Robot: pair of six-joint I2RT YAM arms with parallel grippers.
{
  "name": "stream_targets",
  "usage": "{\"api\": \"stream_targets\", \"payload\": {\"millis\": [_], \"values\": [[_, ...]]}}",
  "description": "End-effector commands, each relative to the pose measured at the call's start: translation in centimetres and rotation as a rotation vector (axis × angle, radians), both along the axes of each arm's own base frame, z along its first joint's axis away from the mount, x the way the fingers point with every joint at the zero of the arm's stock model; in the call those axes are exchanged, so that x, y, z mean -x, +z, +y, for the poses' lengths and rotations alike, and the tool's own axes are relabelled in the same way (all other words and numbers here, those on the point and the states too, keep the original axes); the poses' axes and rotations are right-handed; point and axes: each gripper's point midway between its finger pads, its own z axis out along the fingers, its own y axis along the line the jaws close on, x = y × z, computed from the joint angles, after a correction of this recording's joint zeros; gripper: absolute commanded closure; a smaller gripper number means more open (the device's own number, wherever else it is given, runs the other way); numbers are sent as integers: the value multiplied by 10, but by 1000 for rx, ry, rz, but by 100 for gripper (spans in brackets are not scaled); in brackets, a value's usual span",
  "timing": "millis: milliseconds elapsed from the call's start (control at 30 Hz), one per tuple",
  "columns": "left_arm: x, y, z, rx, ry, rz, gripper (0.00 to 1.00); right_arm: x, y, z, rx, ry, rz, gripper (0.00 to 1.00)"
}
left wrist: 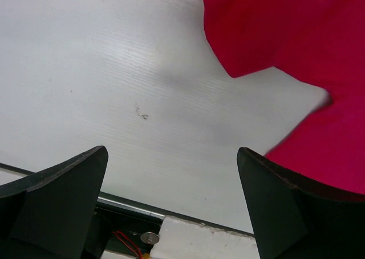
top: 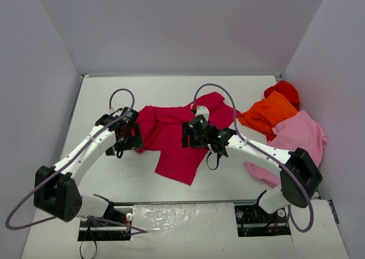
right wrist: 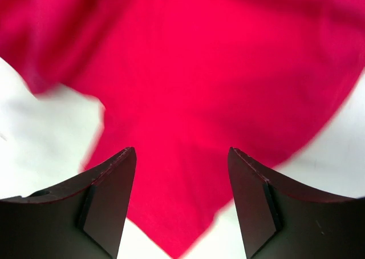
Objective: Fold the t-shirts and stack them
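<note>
A crimson t-shirt (top: 171,136) lies crumpled and spread on the white table (top: 114,179) between my two arms. My left gripper (top: 130,134) hovers at the shirt's left edge. Its jaws stand open (left wrist: 172,150) over bare table, with crimson cloth (left wrist: 285,36) beyond and to the right. Over the middle of the shirt hangs my right gripper (top: 191,134), open (right wrist: 181,150), with crimson cloth (right wrist: 194,71) spread below it and nothing pinched. At the right lie an orange t-shirt (top: 268,113), a light pink one (top: 299,136) and a bright red one (top: 283,89).
Grey walls (top: 45,71) close in the table on the left, back and right. The arm bases and a white foam strip (top: 188,219) line the near edge. Purple cables (top: 120,96) loop above both wrists.
</note>
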Motion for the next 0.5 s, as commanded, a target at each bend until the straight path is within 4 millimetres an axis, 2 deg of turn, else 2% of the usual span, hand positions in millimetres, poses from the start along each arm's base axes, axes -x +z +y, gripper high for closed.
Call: {"api": "stream_targets", "payload": {"millis": [0,167,300,367,467], "values": [[-14,19,15,-94,-25,-19,3,33,13,0,-148,-33,68,39],[-11,17,39,-155,20,26,3,61,13,16,-162,42,93,40],[-1,19,65,-108,124,23,3,80,12,49,-174,150,134,38],[6,21,75,-105,154,11,3,85,7,66,-171,201,137,38],[13,23,78,-110,153,18,3,86,-17,76,-104,255,163,37]]}}
